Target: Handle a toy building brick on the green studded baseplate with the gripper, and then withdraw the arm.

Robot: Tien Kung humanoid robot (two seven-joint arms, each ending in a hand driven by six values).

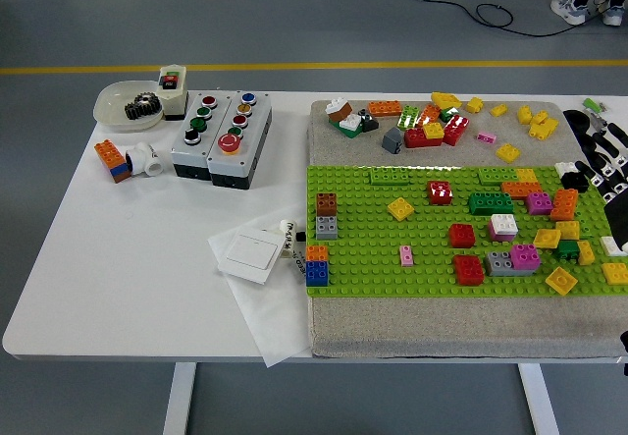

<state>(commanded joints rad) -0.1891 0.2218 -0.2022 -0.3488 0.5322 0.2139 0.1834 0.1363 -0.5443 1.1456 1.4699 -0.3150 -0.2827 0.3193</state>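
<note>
Grey floor with a yellow line runs behind my white surface [118, 278]. Items logged from the head view:

Green baseplate [392, 248] lies on a grey mat [442, 322] at the right half of the surface. Standing on it: a brown brick over a grey one [326, 216] near its left edge, an orange brick over a blue one [317, 265] at the near left corner, a yellow brick [400, 208], a small pink brick [406, 254], three red bricks [462, 235] toward the middle, a dark green brick [490, 202], and a crowd of pink, yellow, orange and grey bricks toward the right edge.

Loose bricks [432, 126] sit in a heap on the mat beyond the baseplate.

Two button boxes [222, 138] stand side by side at the far left, a dish holding a black gear [143, 107] beside them, and a white card on paper [250, 252] lies just left of the mat.

My right hand [601, 165] shows at the right edge, above the baseplate's far right corner, its black fingers [589, 172] spread and holding nothing. I see no left hand.
</note>
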